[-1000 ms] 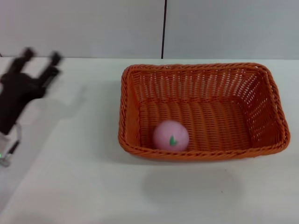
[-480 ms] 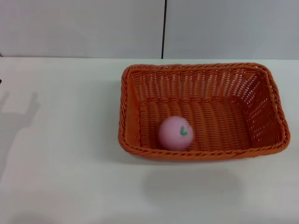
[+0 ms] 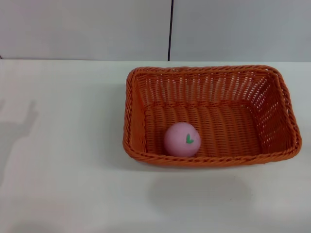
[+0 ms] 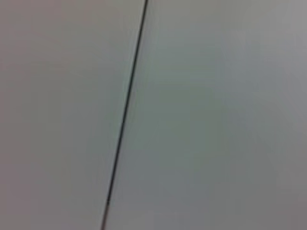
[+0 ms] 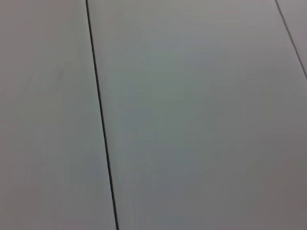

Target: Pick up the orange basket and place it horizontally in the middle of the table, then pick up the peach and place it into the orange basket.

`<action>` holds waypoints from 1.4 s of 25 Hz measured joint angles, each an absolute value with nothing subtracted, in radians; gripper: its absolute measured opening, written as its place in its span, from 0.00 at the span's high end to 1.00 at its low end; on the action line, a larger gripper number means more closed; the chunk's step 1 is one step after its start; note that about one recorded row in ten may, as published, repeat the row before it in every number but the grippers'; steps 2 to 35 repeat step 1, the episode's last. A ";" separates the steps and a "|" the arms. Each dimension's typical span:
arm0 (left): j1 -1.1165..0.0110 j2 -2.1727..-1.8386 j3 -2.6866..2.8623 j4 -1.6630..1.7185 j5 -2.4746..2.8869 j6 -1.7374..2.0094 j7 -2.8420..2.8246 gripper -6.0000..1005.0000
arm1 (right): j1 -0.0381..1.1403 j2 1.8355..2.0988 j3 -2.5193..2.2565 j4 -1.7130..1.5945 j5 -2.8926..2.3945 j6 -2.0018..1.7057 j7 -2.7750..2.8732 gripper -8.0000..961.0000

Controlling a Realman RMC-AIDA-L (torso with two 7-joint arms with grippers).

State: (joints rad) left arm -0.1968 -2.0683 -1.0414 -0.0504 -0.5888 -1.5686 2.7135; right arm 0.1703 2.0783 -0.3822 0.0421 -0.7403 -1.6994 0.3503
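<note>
Peach [image 3: 181, 139] sits inside orange basket [image 3: 272, 111] (near front wall) on table [image 3: 63, 160]

Behind the work surface I see a pale grey wall [image 3: 87, 29] of flat panels, split by a thin dark vertical seam [image 3: 170, 29]. My left wrist camera shows only that panelling with one dark seam [image 4: 125, 115]; my right wrist camera shows two seams [image 5: 101, 124]. Light is soft and even.

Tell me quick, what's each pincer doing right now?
Left pincer: not in view, open.
Right pincer: not in view, state cannot be told.
</note>
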 joint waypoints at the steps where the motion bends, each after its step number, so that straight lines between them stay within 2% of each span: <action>1: -0.194 -2.068 -1.045 -0.051 -0.589 -1.567 2.714 0.19 | 0.171 2.077 -0.384 0.042 -0.742 -1.695 0.360 0.13; 35: -0.194 -2.068 -1.045 -0.051 -0.589 -1.567 2.714 0.19 | 0.171 2.077 -0.384 0.042 -0.742 -1.695 0.360 0.13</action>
